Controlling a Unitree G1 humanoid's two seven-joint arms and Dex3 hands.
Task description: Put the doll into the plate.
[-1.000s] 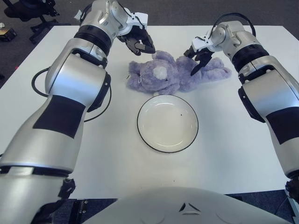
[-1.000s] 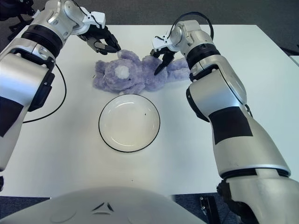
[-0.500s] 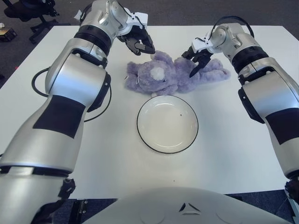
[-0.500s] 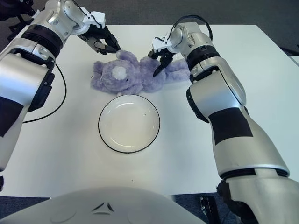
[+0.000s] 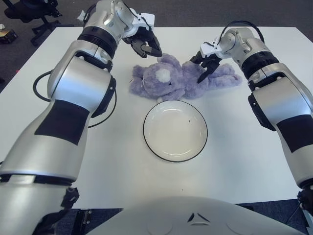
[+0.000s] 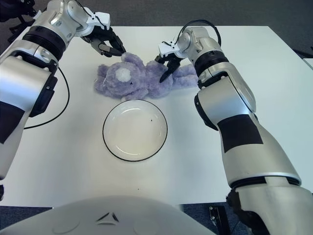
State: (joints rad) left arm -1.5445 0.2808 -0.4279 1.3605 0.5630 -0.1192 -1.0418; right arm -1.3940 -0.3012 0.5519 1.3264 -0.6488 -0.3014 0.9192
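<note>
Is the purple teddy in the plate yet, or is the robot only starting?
Only starting. The purple doll lies on the table behind the white plate, which holds nothing. Both hands are at it: the left hand by its head, the right hand on its body. Gripping, lifting and setting it in the plate remain.

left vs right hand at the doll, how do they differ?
The left hand shows at the doll's head, its dark fingers just short of one ear; the right hand reaches down onto the doll's body, further right. Both are beyond the plate, which holds nothing; whether either grips the doll is unclear.
</note>
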